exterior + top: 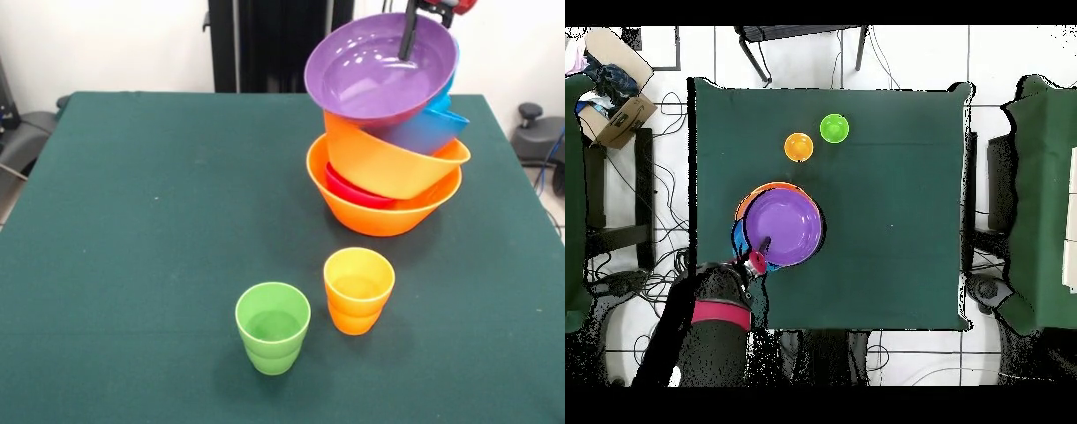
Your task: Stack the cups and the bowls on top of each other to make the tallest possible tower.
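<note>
Front view: nearest the camera stands the green cup point(273, 327), upright on the green table point(141, 230), with the orange cup point(357, 289) just beside it and slightly farther back, the two apart. Beyond the orange cup rises the tower point(388, 132) — a large orange bowl point(380, 212) as base, a red bowl point(353, 190) peeping from it, a second orange bowl point(384, 159), blue bowls point(433, 128), and the purple bowl point(380, 66) tilted on top. The gripper point(410, 35) reaches into the purple bowl at its far rim — whether it is spread or pinching cannot be told.
</note>
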Robot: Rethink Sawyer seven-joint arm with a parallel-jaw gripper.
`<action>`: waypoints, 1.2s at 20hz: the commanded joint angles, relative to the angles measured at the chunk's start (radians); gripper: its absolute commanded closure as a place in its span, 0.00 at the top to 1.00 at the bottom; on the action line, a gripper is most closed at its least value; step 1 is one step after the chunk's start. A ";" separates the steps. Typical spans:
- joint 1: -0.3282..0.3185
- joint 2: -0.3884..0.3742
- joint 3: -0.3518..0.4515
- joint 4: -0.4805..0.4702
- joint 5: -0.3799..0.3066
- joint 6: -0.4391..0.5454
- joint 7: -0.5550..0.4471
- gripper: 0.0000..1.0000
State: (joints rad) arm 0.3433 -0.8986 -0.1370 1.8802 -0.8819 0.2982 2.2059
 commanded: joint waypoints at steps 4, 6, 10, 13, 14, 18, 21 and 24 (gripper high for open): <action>-0.013 -0.027 0.063 0.014 0.039 -0.017 0.051 1.00; -0.013 -0.028 0.065 0.011 0.039 -0.011 0.048 1.00; -0.008 -0.031 0.063 0.014 0.032 -0.007 0.044 1.00; -0.008 -0.031 0.063 0.012 0.030 -0.007 0.044 1.00; -0.009 -0.030 0.063 0.010 0.030 -0.005 0.044 1.00; -0.009 -0.031 0.063 0.010 0.028 -0.006 0.045 1.00; -0.008 -0.030 0.062 0.010 0.028 -0.006 0.047 1.00; -0.010 -0.029 0.063 0.009 0.028 -0.005 0.045 1.00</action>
State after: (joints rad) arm 0.3418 -0.9591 -0.1373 1.8806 -0.8784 0.2982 2.2059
